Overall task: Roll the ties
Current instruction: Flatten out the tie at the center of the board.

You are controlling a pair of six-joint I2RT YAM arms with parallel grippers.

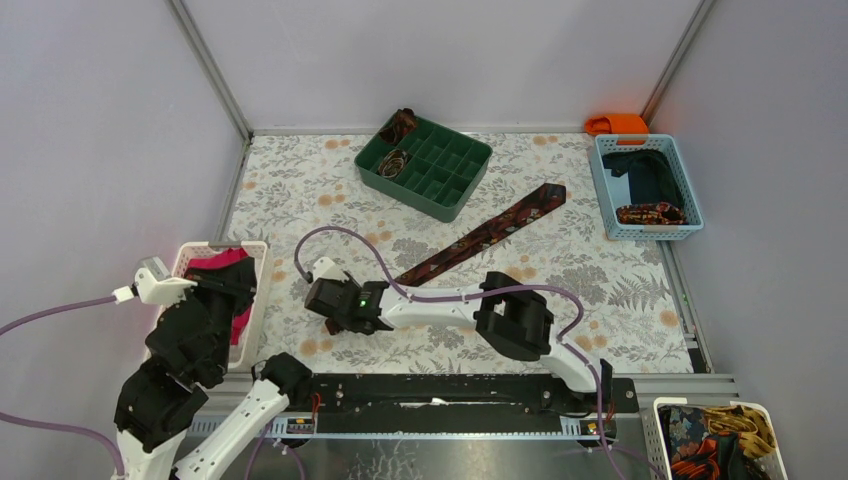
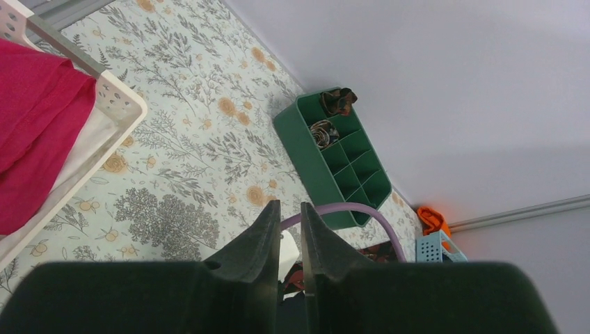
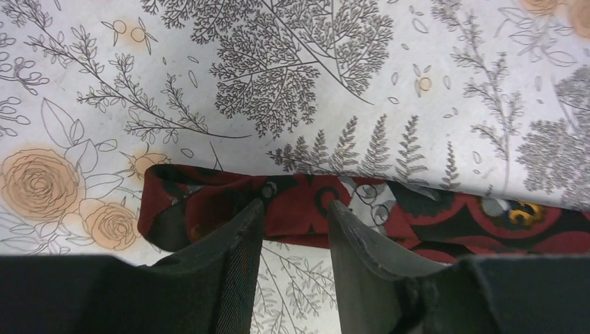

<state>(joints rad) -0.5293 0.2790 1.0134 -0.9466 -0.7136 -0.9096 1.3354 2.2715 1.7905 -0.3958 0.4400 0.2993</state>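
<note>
The right end effector (image 3: 298, 205) stands half-wide, its fingertips on the narrow end of the flat tie (image 3: 431, 209), which runs off to its right along the counter (image 3: 278, 69). The left end effector (image 2: 290, 207) is narrowly parted and empty. Well ahead of it, the green tray (image 2: 306, 167) holds a coiled tie (image 2: 323, 132) and a second coil (image 2: 339, 101).

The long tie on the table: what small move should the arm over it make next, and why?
Probably close the jaws of the right gripper on the narrow end of the tie, to begin rolling it. The tie lies flat and unrolled, its tip looks folded over, and the jaws stand apart right at that end, holding nothing.
</note>
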